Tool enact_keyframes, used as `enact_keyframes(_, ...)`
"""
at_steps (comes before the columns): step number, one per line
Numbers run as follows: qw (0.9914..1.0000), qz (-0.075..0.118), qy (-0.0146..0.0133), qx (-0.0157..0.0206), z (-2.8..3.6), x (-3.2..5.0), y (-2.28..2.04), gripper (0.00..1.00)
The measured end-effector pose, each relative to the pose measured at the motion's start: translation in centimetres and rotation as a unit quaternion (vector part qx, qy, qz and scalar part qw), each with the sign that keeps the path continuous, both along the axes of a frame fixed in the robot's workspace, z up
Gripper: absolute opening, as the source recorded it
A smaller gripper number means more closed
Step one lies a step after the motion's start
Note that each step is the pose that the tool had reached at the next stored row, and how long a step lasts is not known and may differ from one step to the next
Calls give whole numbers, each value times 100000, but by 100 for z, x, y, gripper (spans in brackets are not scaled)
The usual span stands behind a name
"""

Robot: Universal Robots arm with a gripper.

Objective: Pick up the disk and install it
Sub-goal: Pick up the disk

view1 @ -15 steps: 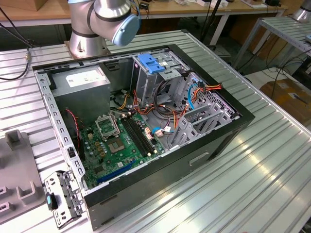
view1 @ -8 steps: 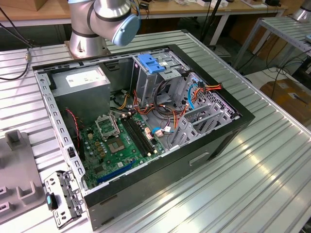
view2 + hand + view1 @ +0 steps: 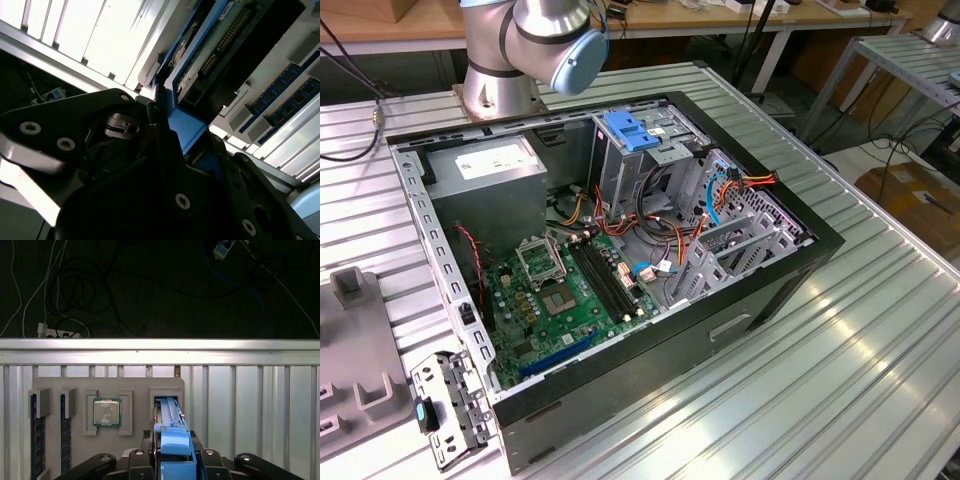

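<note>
My gripper (image 3: pixel 176 452) was clamped on the disk (image 3: pixel 172 415). In the first wrist view its black fingers (image 3: pixel 142 462) pressed against either side of the disk's blue rail, with no gap that I could see. The disk stood on its edge, running straight out from between the fingers. Its far end sat in a rectangular slot of the grey tray (image 3: pixel 135 385). In the second wrist view I saw the blue rail hard against a finger. Beyond it was the disk's underside (image 3: pixel 210 55), a green circuit board with a row of pins.

In the same tray, just beside the disk's slot, a square processor chip (image 3: pixel 106 412) lay flat in its own recess. Farther along, two memory sticks (image 3: pixel 34 440) stood in narrow grooves. The tray rested on the ribbed aluminium table (image 3: pixel 240 405). Past the table's far edge I could see a dark floor with loose cables (image 3: pixel 75 300).

In the exterior view the arm (image 3: pixel 535 40) rose from its base at the back of the table. In front of it the open computer case (image 3: pixel 760 290) lay on its side. Inside I made out the green motherboard (image 3: pixel 570 295) and the grey power supply (image 3: pixel 485 170). A metal drive cage (image 3: pixel 650 165) with a blue latch (image 3: pixel 630 132) on top stood near the middle. A small metal bracket (image 3: pixel 450 405) lay on the table just beside the case's near corner, at the exterior view's left.
</note>
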State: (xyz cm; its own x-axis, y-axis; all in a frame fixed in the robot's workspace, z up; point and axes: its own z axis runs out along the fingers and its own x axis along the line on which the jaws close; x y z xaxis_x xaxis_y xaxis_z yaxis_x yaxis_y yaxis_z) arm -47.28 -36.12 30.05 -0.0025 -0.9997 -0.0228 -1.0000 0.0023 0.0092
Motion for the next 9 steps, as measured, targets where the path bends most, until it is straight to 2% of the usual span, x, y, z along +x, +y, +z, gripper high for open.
enact_keyframes(9,100000,-1,-56,-5,105,0,0,37)
